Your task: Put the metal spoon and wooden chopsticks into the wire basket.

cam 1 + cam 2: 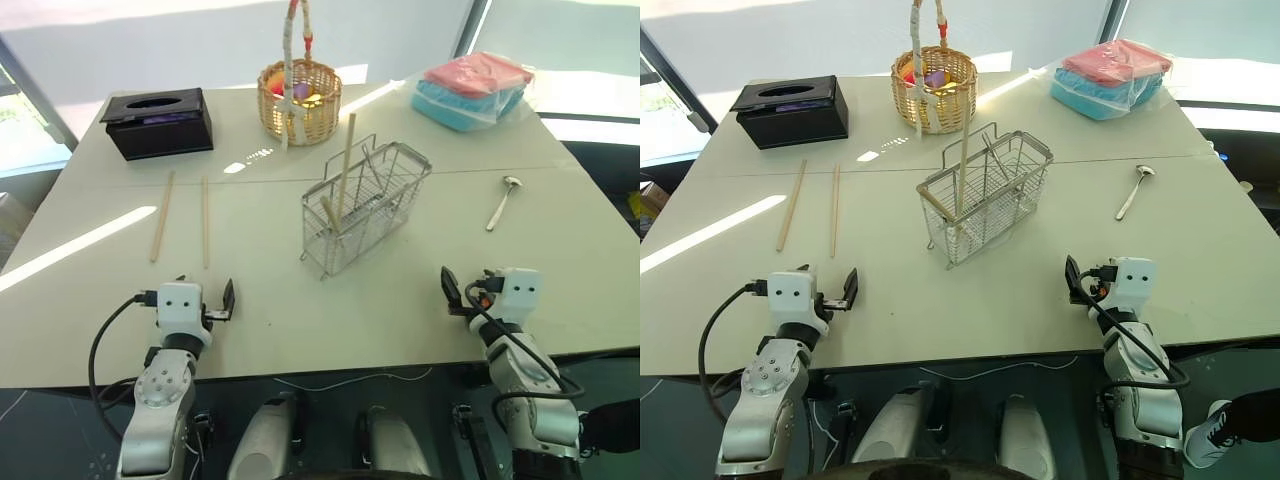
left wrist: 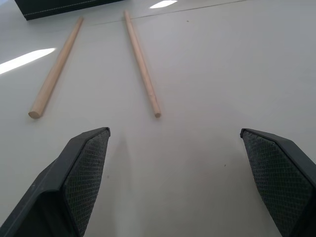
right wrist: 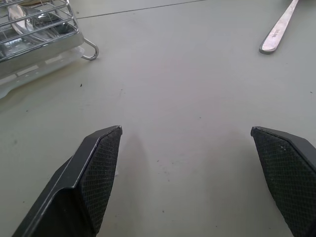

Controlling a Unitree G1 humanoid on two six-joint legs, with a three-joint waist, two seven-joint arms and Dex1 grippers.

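Observation:
The wire basket (image 1: 366, 205) stands mid-table with two wooden chopsticks (image 1: 345, 168) leaning upright inside it, beside a thin metal handle. Two more wooden chopsticks (image 1: 162, 215) (image 1: 205, 222) lie flat on the table to its left, also seen ahead of the fingers in the left wrist view (image 2: 142, 64). The metal spoon (image 1: 503, 202) lies on the table to the basket's right, its handle end (image 3: 279, 30) in the right wrist view. My left gripper (image 2: 175, 133) hovers open near the front edge, short of the two chopsticks. My right gripper (image 3: 186, 129) is open and empty, short of the spoon.
A black tissue box (image 1: 157, 122) sits at the back left, and a round wicker basket (image 1: 298, 100) with a tall handle behind the wire basket. Pink and blue folded cloths in a bag (image 1: 472, 88) lie at the back right. The table's front edge runs just under both wrists.

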